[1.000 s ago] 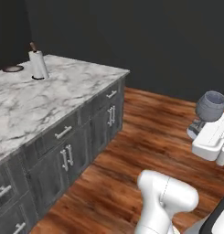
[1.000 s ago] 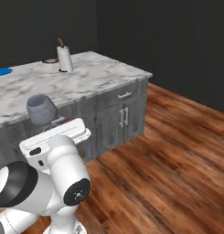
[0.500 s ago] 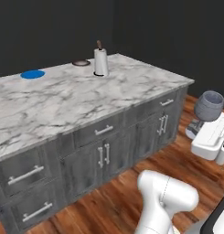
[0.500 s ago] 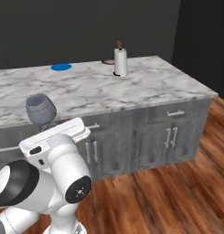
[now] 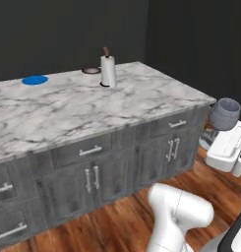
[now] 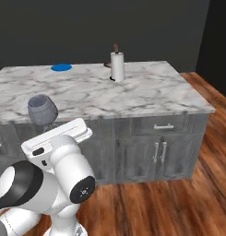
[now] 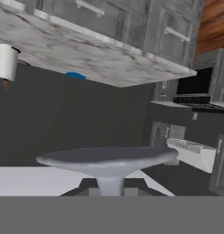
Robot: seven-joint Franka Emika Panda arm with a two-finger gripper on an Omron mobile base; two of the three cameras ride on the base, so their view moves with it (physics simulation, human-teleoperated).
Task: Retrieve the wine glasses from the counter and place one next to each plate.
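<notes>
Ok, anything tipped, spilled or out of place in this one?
Nothing stands out. The gripper is shut on a wine glass held upright beside the island. On the marble top the paper towel roll stands straight, and the blue plate and the brown-rimmed plate lie flat. No spills.

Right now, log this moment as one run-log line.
gripper: shut on clear greyish stemmed wine glass | glass: carried upright, off the marble island | bright blue plate: on island, no glass beside
</notes>
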